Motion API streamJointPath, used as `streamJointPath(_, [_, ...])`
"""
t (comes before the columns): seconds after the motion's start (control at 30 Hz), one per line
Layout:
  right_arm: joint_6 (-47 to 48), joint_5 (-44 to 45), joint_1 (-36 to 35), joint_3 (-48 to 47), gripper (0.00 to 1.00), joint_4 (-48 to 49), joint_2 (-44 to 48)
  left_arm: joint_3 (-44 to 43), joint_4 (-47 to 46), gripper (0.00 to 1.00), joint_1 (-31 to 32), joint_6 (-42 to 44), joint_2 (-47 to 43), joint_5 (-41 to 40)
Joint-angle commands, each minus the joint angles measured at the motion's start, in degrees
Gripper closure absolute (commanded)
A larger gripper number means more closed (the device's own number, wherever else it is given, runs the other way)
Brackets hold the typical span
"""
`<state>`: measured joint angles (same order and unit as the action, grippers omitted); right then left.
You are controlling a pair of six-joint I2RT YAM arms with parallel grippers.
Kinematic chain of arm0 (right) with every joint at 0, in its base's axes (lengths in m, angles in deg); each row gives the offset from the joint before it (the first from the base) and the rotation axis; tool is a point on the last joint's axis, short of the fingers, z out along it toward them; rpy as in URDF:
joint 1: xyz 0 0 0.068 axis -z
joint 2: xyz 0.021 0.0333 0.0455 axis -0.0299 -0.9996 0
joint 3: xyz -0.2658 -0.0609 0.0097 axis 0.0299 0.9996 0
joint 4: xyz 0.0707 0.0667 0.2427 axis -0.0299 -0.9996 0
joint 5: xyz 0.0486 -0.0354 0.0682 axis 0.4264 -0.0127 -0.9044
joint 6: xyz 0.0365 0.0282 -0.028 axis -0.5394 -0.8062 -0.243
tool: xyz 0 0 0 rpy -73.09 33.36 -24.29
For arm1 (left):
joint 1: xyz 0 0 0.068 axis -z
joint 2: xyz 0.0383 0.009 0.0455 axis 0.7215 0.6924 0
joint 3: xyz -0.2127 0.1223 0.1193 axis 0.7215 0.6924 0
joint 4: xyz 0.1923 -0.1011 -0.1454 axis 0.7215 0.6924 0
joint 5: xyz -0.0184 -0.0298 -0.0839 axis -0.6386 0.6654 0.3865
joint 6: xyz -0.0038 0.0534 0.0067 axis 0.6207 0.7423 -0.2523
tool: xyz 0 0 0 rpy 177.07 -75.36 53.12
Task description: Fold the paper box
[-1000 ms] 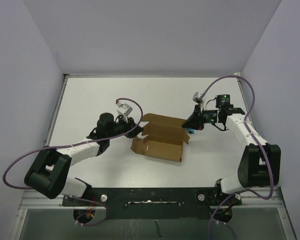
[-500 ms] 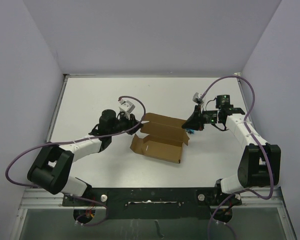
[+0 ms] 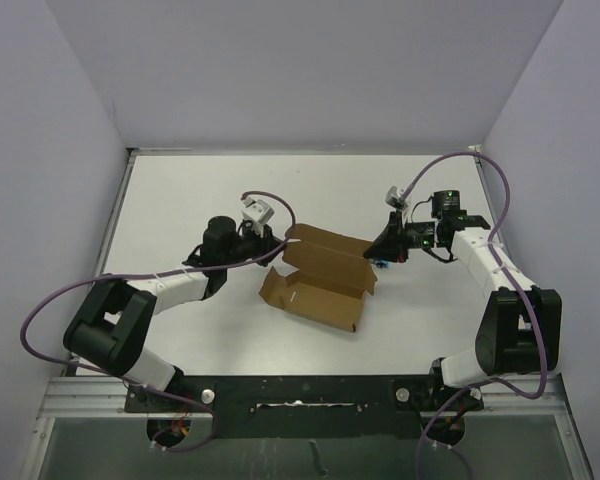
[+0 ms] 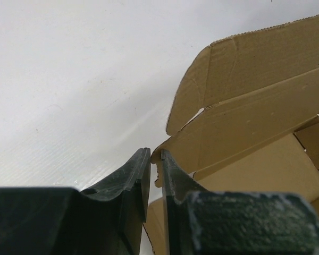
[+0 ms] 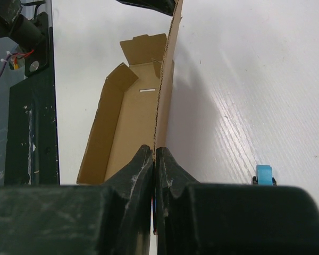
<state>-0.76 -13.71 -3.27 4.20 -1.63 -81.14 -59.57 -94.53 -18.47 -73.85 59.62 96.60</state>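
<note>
The paper box [image 3: 320, 280] is a brown cardboard piece lying half unfolded mid-table, with one wall and its flaps raised. My right gripper [image 3: 382, 250] is shut on the raised edge of the paper box [image 5: 132, 127] at its right end, and that card stands on edge between the fingertips [image 5: 143, 159]. My left gripper [image 3: 275, 243] is at the box's far left corner. There its jaws stand almost together, with a corner of a flap of the paper box [image 4: 244, 106] at the tips of the left gripper [image 4: 155, 155]. I cannot tell whether they pinch it.
A tiny blue object [image 5: 264, 174] lies on the white table [image 3: 180, 200] just right of my right gripper, and it also shows as a blue object [image 3: 381, 263] from above. Purple-grey walls close the table's back and sides. A black mounting rail [image 3: 300, 392] runs along the near edge.
My left gripper has moved toward the far side, up to the box's left corner, and its jaws have narrowed. The box's left end has shifted slightly. The right arm is still.
</note>
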Motion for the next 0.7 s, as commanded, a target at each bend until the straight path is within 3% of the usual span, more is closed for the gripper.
streamJointPath(0.0, [1.2, -2.8, -0.4, -1.6, 1.00, -0.3, 0.5, -2.8, -4.3, 0.88, 0.6, 1.4, 2.4, 1.0])
streamJointPath(0.3, [1.4, -2.5, -0.5, -1.7, 1.00, -0.5, 0.4, -2.1, -5.0, 0.87, 1.6, 1.3, 2.7, 0.6])
streamJointPath(0.67, [-4.0, 1.3, 0.4, -0.2, 1.00, 4.7, 1.8, 5.0, -0.5, 0.79, 1.6, -4.0, -11.1, -2.2])
